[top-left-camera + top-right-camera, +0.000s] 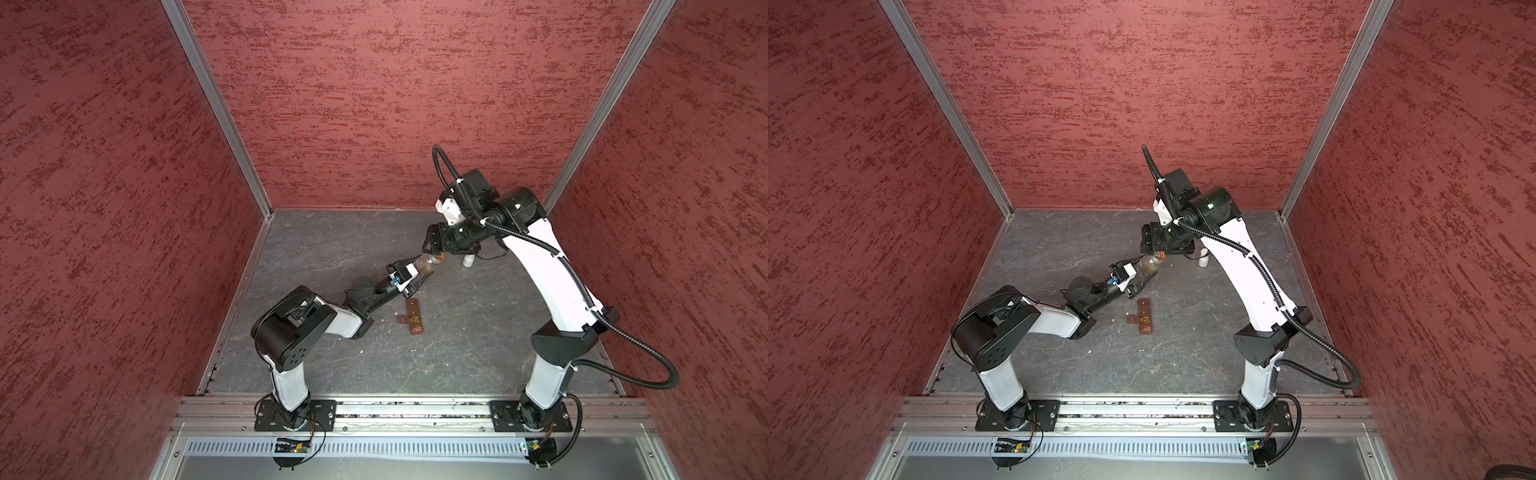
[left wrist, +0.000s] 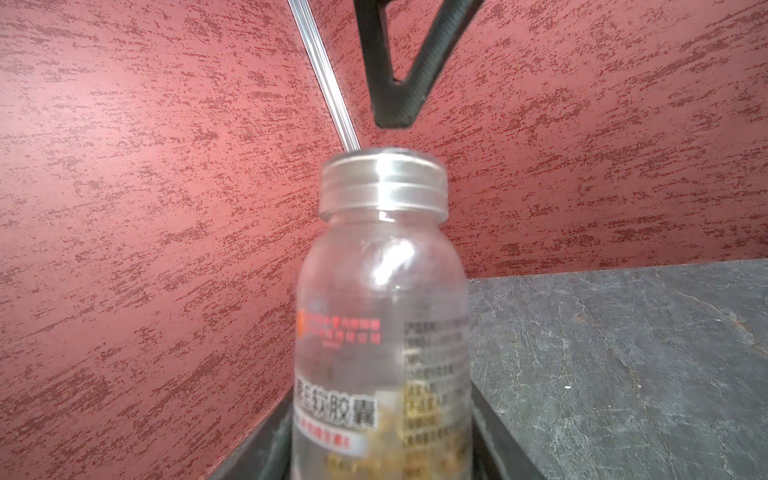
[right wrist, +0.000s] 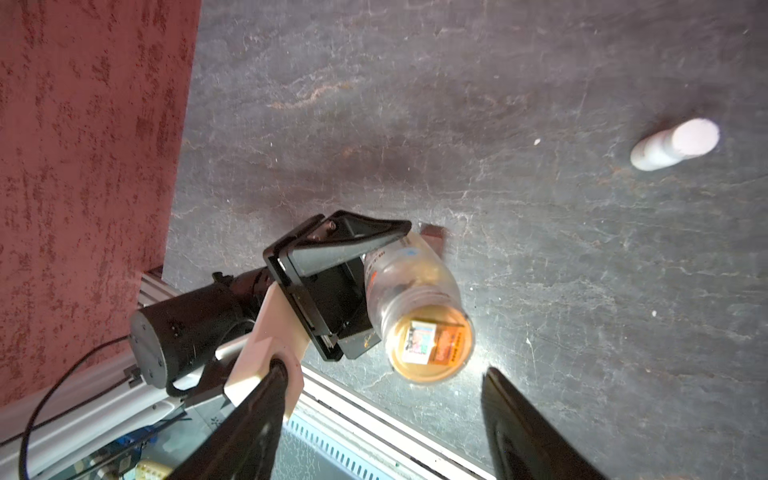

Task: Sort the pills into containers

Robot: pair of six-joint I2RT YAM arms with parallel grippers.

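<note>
surface: grey slate tabletop [image 1: 478, 353] | on it: containers [image 1: 414, 311], white bottle [image 1: 468, 260]

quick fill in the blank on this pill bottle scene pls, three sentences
1. The left gripper is shut on the clear bottle, which is held ___ rather than upright.
2. The right gripper hangs over the bottle's top end with its jaws ___.
3. The small bottle standing alone on the table is coloured ___.

Missing words: tilted; open; white.
</note>
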